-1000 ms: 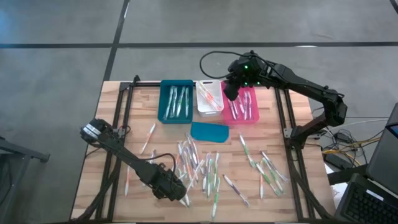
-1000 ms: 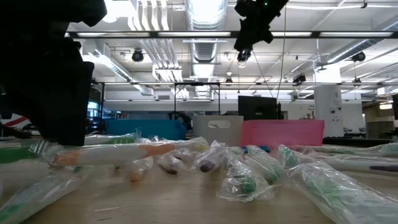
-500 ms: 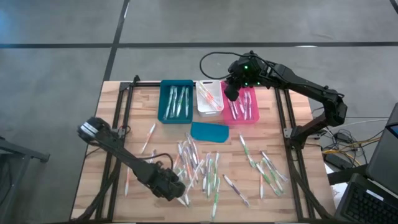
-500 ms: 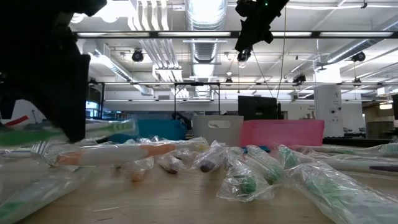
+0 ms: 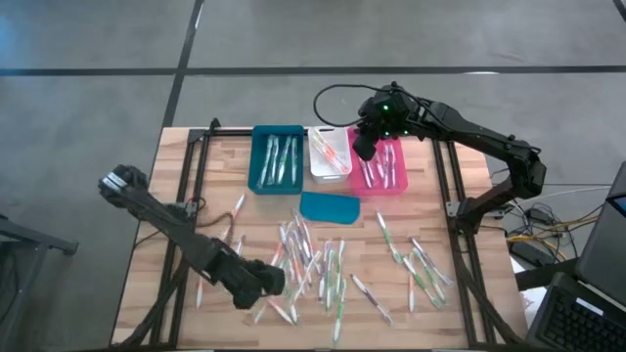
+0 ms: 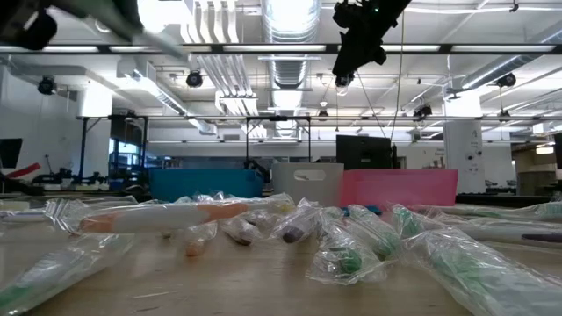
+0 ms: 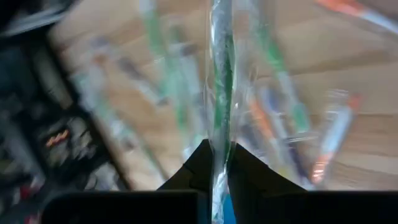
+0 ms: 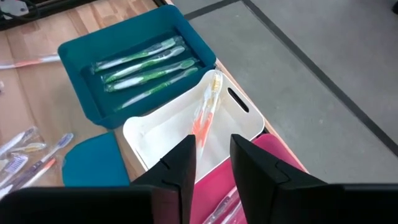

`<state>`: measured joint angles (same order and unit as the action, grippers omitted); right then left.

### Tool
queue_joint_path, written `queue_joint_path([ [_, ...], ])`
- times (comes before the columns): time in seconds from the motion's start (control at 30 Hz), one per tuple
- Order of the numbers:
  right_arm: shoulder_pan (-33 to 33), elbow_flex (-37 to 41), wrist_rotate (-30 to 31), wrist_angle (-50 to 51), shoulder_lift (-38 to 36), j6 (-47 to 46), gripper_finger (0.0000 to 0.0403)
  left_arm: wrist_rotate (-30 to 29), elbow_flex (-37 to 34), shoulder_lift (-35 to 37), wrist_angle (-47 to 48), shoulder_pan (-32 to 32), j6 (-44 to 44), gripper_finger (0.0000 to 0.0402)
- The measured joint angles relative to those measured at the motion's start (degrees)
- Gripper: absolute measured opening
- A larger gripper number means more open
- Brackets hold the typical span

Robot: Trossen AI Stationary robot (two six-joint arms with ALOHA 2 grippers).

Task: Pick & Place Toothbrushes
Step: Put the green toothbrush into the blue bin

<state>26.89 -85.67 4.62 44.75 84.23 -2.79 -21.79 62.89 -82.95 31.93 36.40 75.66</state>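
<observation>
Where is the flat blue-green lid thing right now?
In the high view, the teal lid lies flat on the table's middle, just in front of the teal bin and white bin, behind the loose toothbrushes.

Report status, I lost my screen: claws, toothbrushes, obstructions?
Left claw shut on a green toothbrush, lifted off the pile. Right claw open, empty, above the white bin. Nothing blocking.

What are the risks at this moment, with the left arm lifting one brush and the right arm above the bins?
The left gripper pinches a wrapped green toothbrush only near one end, so it may swing or slip out. The right gripper hangs open above the white bin and the pink bin; a crossing path might bring the arms close.
</observation>
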Motion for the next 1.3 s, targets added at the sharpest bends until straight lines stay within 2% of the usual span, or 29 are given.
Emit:
queue_joint_path([
  [0.17,0.0,1.3,0.0,-0.1,0.0,0.1,0.0112,-7.2,0.0,6.5,-5.9,-1.3,-6.8,0.0044],
  [0.37,0.0,2.0,0.7,-0.1,0.0,1.4,0.0126,-18.5,0.1,12.1,-14.6,-4.1,-16.7,0.0029],
  [0.47,0.0,2.0,1.9,-0.1,0.0,1.5,0.0132,-21.2,1.1,14.3,-18.9,-7.0,-20.5,0.0029],
  [0.6,0.0,2.0,3.3,-0.1,0.0,2.2,0.0138,-21.6,3.0,16.2,-22.5,-12.5,-25.6,0.0031],
  [0.8,0.0,2.0,4.7,-0.4,0.0,4.9,0.0144,-21.7,7.0,17.0,-22.8,-23.8,-38.1,0.0032],
  [1.1,0.3,2.0,6.5,-0.7,-0.2,10.3,0.0120,-21.2,11.5,16.5,-16.0,-39.4,-55.9,0.0031],
  [1.3,1.1,1.8,7.6,-4.3,-2.2,13.9,0.0101,-16.5,11.7,16.3,-10.6,-48.1,-69.2,0.0031],
])
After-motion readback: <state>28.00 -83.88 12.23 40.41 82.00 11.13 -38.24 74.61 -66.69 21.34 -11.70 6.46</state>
